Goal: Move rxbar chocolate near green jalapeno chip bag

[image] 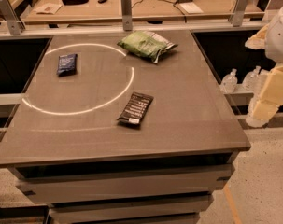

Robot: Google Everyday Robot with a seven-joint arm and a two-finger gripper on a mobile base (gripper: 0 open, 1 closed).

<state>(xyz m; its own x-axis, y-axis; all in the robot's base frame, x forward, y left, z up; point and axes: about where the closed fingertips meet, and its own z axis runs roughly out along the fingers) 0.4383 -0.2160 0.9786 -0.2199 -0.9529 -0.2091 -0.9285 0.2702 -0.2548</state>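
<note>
The rxbar chocolate is a flat black wrapper with white lettering and a white patch at its near end. It lies on the grey table near the middle, just right of a white circle line. The green jalapeno chip bag lies at the table's far edge, well beyond the bar. My gripper shows only as pale cream parts at the right edge of the view. It is off the table's right side, far from both the bar and the bag, and it holds nothing that I can see.
A small dark blue packet lies at the table's far left, inside the white circle. Clear bottles stand on a low shelf to the right of the table. Metal posts and a cluttered desk stand behind it.
</note>
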